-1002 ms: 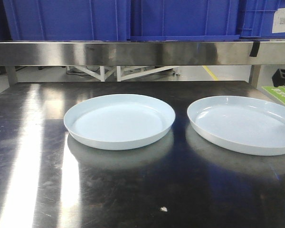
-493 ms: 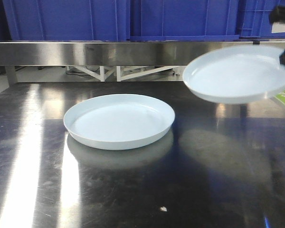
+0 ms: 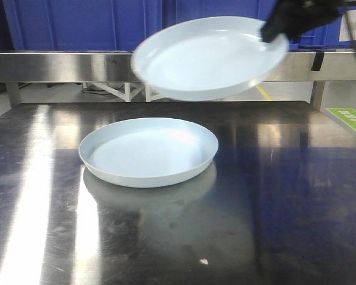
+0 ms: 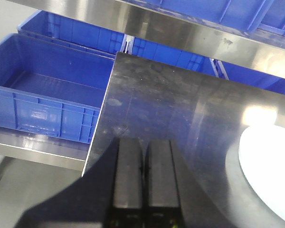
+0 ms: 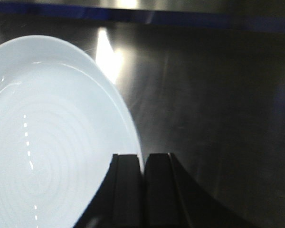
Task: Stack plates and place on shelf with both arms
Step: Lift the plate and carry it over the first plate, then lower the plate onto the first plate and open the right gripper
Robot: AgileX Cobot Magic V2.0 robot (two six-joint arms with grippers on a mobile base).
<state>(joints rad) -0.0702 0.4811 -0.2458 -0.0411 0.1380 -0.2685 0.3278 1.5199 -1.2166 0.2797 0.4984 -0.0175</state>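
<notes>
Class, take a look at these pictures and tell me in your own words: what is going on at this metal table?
The right gripper is clamped on the rim of the first plate, holding it tilted in the air above the second plate, which lies flat on the steel table. The two are not yet stacked. The left gripper is shut and empty, hovering over the table near its edge.

A glossy pale bluish-white round plate (image 3: 148, 151), shallow with a low raised rim, lies flat on the steel worktop (image 3: 285, 208), left of its middle and nearer its far edge. The second identical plate (image 3: 207, 56) hangs above it, slightly to the right, outline blurred. It is tilted, its higher right rim pinched by the fingers (image 5: 128, 190) of the right gripper (image 5: 143, 159).
</notes>
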